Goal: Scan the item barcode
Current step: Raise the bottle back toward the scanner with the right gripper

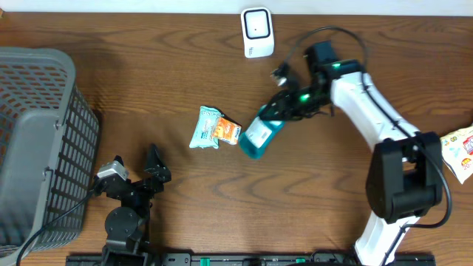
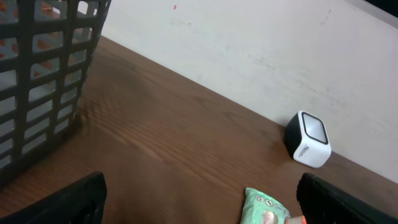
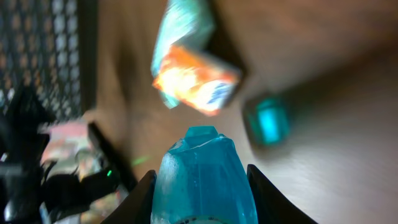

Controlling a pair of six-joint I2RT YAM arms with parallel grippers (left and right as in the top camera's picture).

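Clamped on the teal bottle (image 1: pixel 259 137), my right pincer (image 1: pixel 279 112) has one finger (image 3: pixel 142 198) on each flank of it. The bottle's free end points down towards the near left. It sits near the middle of the worktop (image 1: pixel 148 81), slightly right of centre. I cannot tell whether the bottle touches the wood.

Biggest of the other things is the grey mesh basket (image 1: pixel 37 140), which fills the left edge of the worktop, well apart from the bottle. My left pincer (image 1: pixel 137 166) rests beside it near the front edge, with its fingers (image 2: pixel 81 199) spread wide and nothing between them.

A pale green packet (image 1: pixel 205 127) lies flat just left of centre, and a smaller orange packet (image 1: pixel 227 131) lies against its right side. The orange one is just beside the bottle's free end, and I cannot tell whether the two touch. These two packets crowd the bottle's left side.

The white scanner (image 1: pixel 257 32) stands at the far edge, a little right of centre. It is well apart from the bottle, with bare wood between them. My own right wrist and its cable are close on the scanner's right.

A yellow and white packet (image 1: pixel 460 151) pokes in at the right edge.

The right wrist view shows a small, blurred teal patch (image 3: pixel 267 118) on the wood, and I cannot tell what it is.
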